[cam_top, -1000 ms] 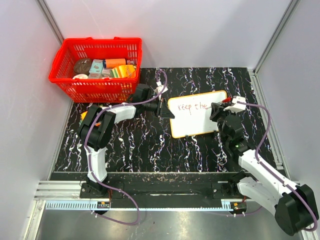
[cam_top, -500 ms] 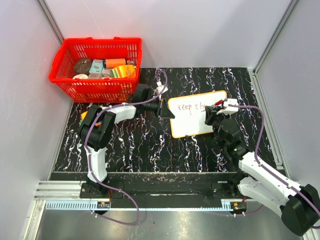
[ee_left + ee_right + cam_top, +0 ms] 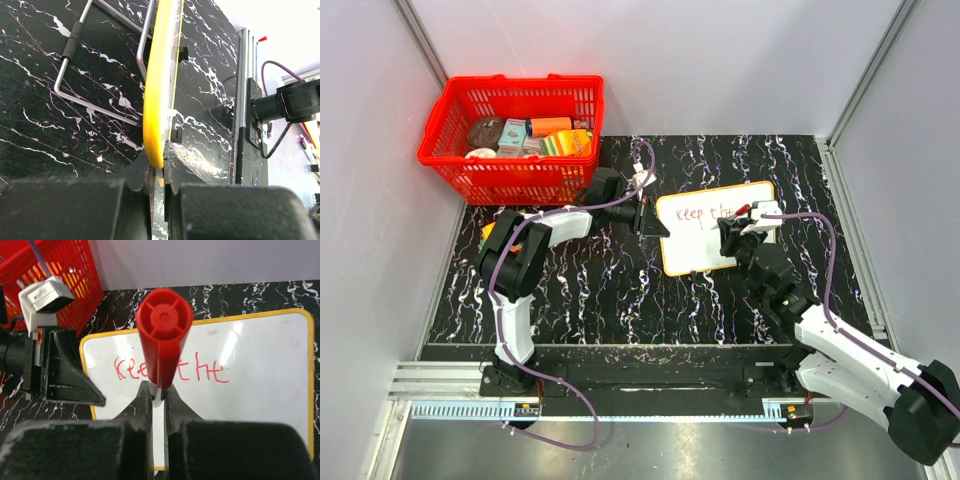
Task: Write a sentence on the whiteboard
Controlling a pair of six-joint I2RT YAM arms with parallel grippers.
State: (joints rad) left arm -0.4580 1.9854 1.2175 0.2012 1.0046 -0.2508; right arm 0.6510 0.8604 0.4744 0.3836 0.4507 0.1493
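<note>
hold: my left gripper is clamping the whiteboard by its left rim, mid-table | pen: my right gripper is pinching the red marker | text: the sentence is reading "keep the" | technique: I am judging light, even tip pressure best.

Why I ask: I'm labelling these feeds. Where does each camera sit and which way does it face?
Top external: above and behind the robot, looking down on table, red basket, whiteboard; both arms show.
Left wrist: on left arm, sighting along the whiteboard's yellow edge; left pincer clamps it.
Right wrist: on right arm, faces the whiteboard's handwriting; right pincer grips a red marker.
Shared: all three see the whiteboard.
</note>
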